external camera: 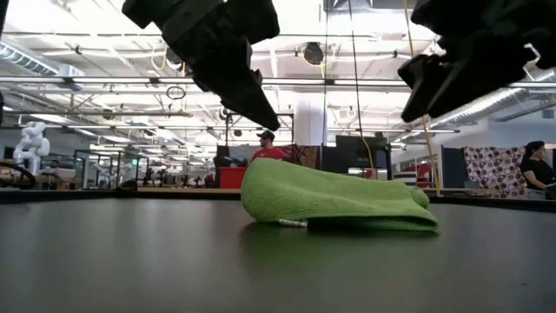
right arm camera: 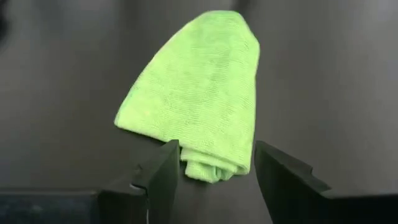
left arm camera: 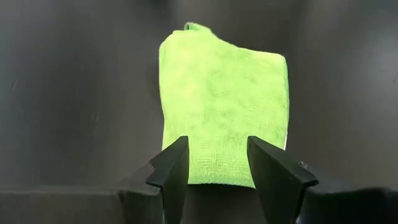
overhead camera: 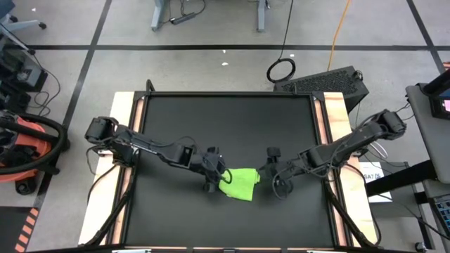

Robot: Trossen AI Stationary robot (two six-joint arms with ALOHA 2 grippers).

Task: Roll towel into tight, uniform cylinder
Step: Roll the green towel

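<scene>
The lime-green towel (overhead camera: 239,184) lies bunched and partly folded on the black mat (overhead camera: 225,119), near its middle front. In the low view it is a low mound (external camera: 330,198) resting flat on the mat. My left gripper (overhead camera: 213,177) is open at the towel's left end, its fingers standing either side of the flat edge (left arm camera: 216,142). My right gripper (overhead camera: 271,169) is open at the towel's right end, its fingers flanking the narrow folded end (right arm camera: 216,144). In the low view both grippers hang above the towel, clear of it.
The black mat covers most of the table, with wooden strips (overhead camera: 123,140) along the left and right sides. There is free mat on all sides of the towel. People stand in the room far behind (external camera: 268,149).
</scene>
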